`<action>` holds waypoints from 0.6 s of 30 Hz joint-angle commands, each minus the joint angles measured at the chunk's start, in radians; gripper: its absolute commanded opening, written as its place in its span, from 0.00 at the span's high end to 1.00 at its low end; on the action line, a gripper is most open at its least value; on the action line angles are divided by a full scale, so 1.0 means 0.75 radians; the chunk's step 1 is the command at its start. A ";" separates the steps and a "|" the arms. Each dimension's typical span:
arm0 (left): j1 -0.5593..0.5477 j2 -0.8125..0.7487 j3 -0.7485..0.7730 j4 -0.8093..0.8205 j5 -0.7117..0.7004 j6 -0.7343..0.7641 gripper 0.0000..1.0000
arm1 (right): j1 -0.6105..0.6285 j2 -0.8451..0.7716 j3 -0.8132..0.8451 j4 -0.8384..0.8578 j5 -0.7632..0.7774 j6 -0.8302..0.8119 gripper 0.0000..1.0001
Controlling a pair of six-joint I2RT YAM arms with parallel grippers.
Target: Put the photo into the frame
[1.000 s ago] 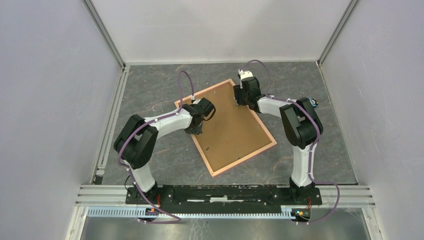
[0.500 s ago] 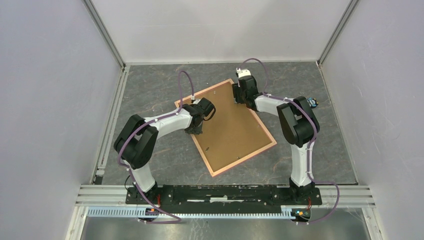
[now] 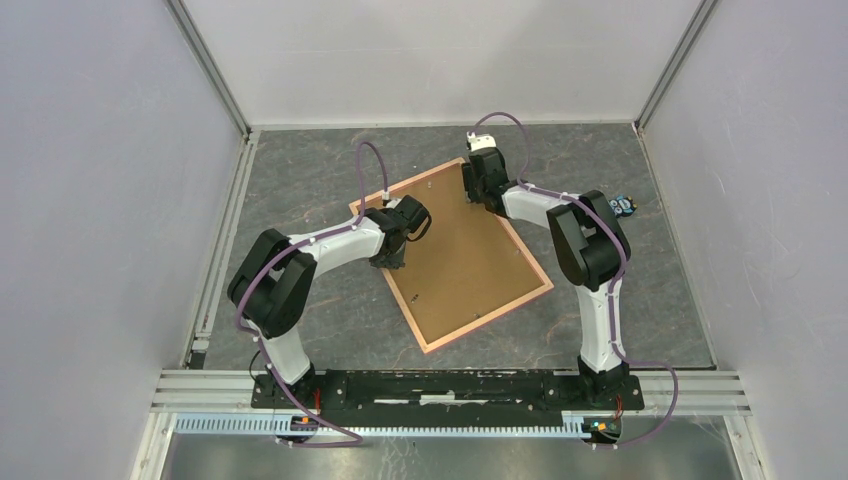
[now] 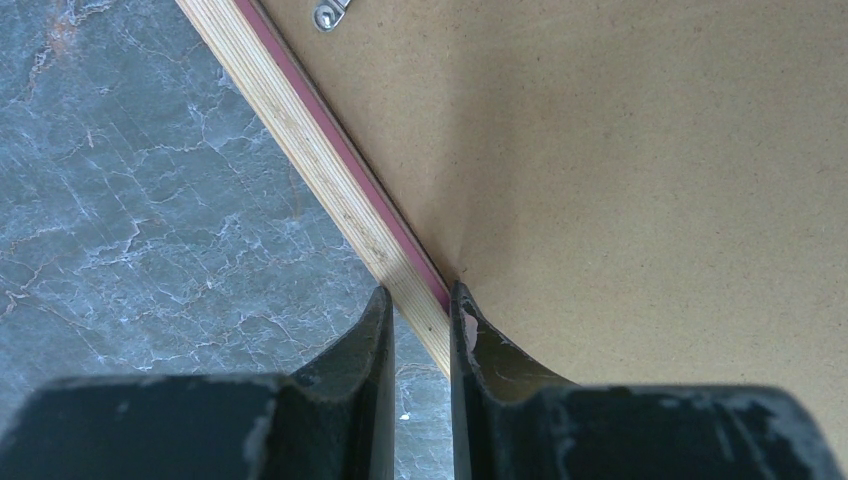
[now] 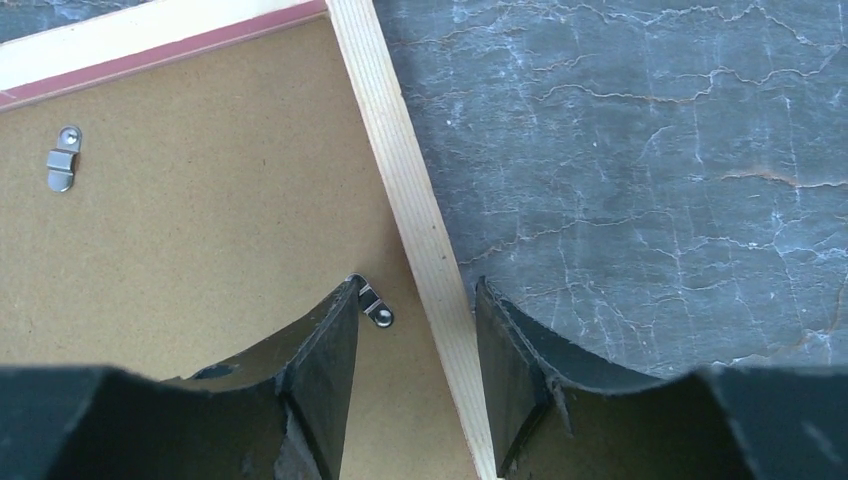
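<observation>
Stiff, light frame (image 3: 465, 265), best held by rails: left gripper (image 4: 420, 320) pinches 9 o'clock, right gripper (image 5: 415, 330) open at 1.

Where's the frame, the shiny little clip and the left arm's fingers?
frame (image 3: 465, 262): top view, middle of its brown back.
clip (image 5: 62, 158): right wrist view, on its metal tab.
left fingers (image 4: 368, 350): left wrist view, on the left-hand finger.

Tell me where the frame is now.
In the top view the frame lies back-up mid-table, its left edge at the left gripper, far corner at the right gripper.
</observation>
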 commanded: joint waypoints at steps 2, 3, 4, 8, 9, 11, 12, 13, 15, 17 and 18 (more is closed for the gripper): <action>-0.046 0.070 -0.027 -0.032 0.202 0.123 0.98 | -0.003 0.032 0.027 -0.122 0.058 0.008 0.53; -0.045 0.068 -0.027 -0.033 0.201 0.122 0.98 | -0.002 0.022 0.021 -0.129 0.065 0.010 0.53; -0.046 0.066 -0.028 -0.033 0.200 0.122 0.98 | 0.000 0.010 0.005 -0.122 0.073 0.012 0.53; -0.045 0.063 -0.029 -0.032 0.197 0.122 0.98 | 0.000 0.009 -0.001 -0.101 0.074 0.015 0.55; -0.045 0.065 -0.028 -0.032 0.200 0.122 0.98 | -0.002 0.020 0.014 -0.115 0.075 0.018 0.57; -0.044 0.068 -0.025 -0.034 0.204 0.122 0.98 | 0.003 0.030 0.030 -0.134 0.073 0.021 0.62; -0.046 0.066 -0.025 -0.035 0.203 0.122 0.98 | 0.006 0.030 0.031 -0.140 0.075 0.025 0.64; -0.045 0.065 -0.025 -0.035 0.201 0.122 0.98 | 0.009 0.027 0.031 -0.144 0.077 0.029 0.67; -0.045 0.063 -0.025 -0.035 0.198 0.122 0.98 | 0.015 0.019 0.030 -0.154 0.077 0.035 0.69; -0.042 0.064 -0.027 -0.035 0.194 0.121 0.98 | 0.026 0.015 0.032 -0.172 0.079 0.039 0.69; -0.043 0.064 -0.027 -0.035 0.191 0.120 0.98 | 0.029 0.014 0.036 -0.185 0.081 0.039 0.69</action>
